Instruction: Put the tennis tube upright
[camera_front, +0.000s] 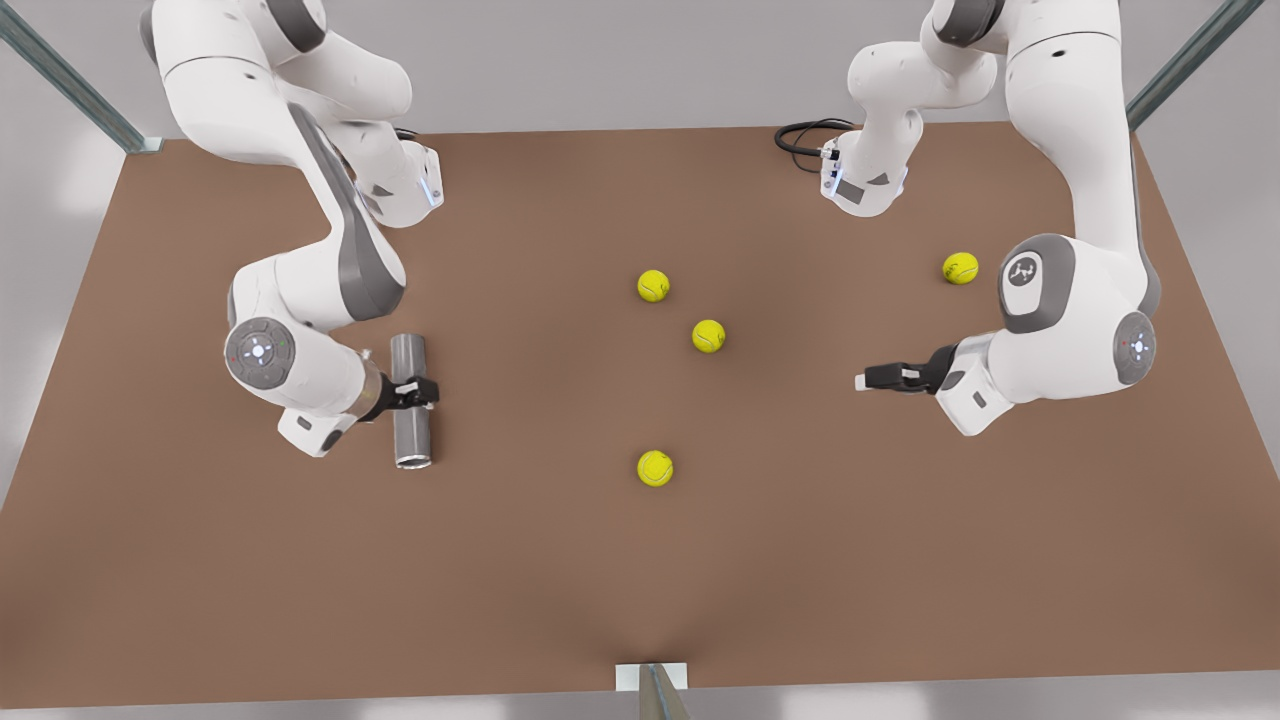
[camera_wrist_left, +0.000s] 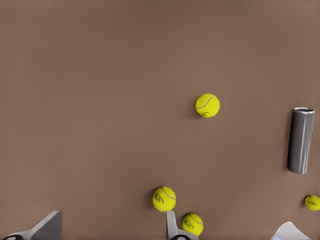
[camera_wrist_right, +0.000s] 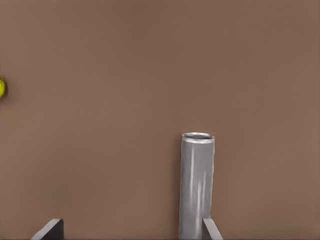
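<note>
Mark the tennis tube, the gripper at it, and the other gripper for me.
tennis tube (camera_front: 411, 441): front view, bare wall near its open end.
right gripper (camera_front: 425, 391): front view, between its fingertips, at the tube's middle.
left gripper (camera_front: 862, 381): front view, its tip, waiting apart from the tube.

Right gripper (camera_front: 418, 391) at front view's left: forearm bent low, wrist pointing down, jaws spread wide, fingers well above tennis tube (camera_front: 410, 402). Left gripper (camera_front: 862, 381) at front view's right: low, pointing down, jaws apart, holding nothing.
</note>
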